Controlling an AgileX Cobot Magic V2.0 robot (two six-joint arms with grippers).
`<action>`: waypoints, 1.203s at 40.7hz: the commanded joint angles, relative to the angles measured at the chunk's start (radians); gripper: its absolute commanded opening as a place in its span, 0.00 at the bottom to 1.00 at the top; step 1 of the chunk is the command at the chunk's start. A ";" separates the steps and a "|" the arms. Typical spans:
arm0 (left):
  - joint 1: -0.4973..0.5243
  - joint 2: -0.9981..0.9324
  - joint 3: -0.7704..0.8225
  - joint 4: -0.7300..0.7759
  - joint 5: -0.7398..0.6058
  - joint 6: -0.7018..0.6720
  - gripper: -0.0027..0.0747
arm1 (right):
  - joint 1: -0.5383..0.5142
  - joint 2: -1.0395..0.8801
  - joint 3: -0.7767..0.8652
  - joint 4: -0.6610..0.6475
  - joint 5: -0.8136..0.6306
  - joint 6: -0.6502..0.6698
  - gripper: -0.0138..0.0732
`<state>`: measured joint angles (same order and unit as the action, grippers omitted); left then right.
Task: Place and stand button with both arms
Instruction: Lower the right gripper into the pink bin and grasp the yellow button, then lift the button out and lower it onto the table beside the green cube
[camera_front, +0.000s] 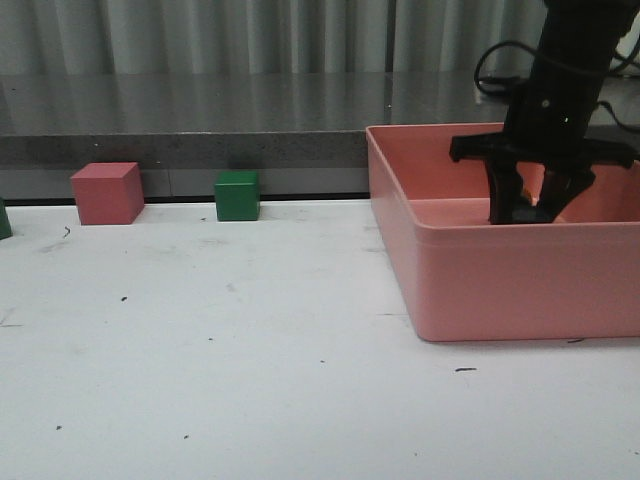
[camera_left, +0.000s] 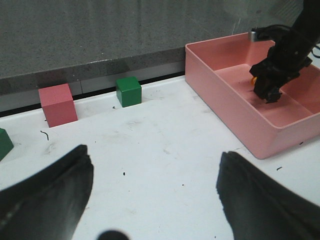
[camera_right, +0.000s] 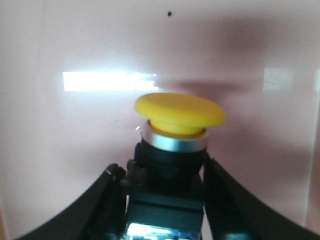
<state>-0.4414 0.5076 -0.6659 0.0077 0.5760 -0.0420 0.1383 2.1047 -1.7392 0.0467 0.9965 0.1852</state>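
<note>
Count first: you have one button (camera_right: 178, 150), one pink bin (camera_front: 480, 280), one red cube (camera_front: 107, 192), one green cube (camera_front: 237, 195), plus a sliver of a second green block (camera_left: 4, 142) at the far left edge of the table (camera_front: 250, 370). Two arms, two grippers.

The button sits inside the pink bin, on the right side of the table. Your right gripper (camera_front: 527, 205) is down in the bin with it. In the right wrist view the black fingers (camera_right: 107, 200) press against both sides of the button's black base, so the gripper is clamped on it. Yellow cap points away from the camera, silver collar just under it, bluish-green bits at the bottom edge of the frame. Whether the button is lifted off the bin floor or resting on it, you can't tell from these views.

Your left gripper (camera_left: 155, 195) hangs over bare table, well apart from the bin, fingers spread wide with nothing between them.

Red and green cubes stand along the back edge of the table, near each other but not touching.

No readable brand, label or writing on anything.
</note>
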 joint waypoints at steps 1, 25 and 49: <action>-0.007 0.010 -0.037 -0.008 -0.081 0.000 0.70 | 0.020 -0.137 -0.032 0.001 0.015 -0.006 0.40; -0.007 0.010 -0.037 -0.008 -0.081 0.000 0.70 | 0.460 -0.299 -0.032 -0.001 0.051 -0.032 0.40; -0.007 0.010 -0.037 -0.008 -0.081 0.000 0.70 | 0.654 0.133 -0.430 -0.061 0.119 0.351 0.40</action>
<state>-0.4414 0.5076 -0.6659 0.0077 0.5760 -0.0420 0.7942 2.2673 -2.0991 0.0077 1.1279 0.4707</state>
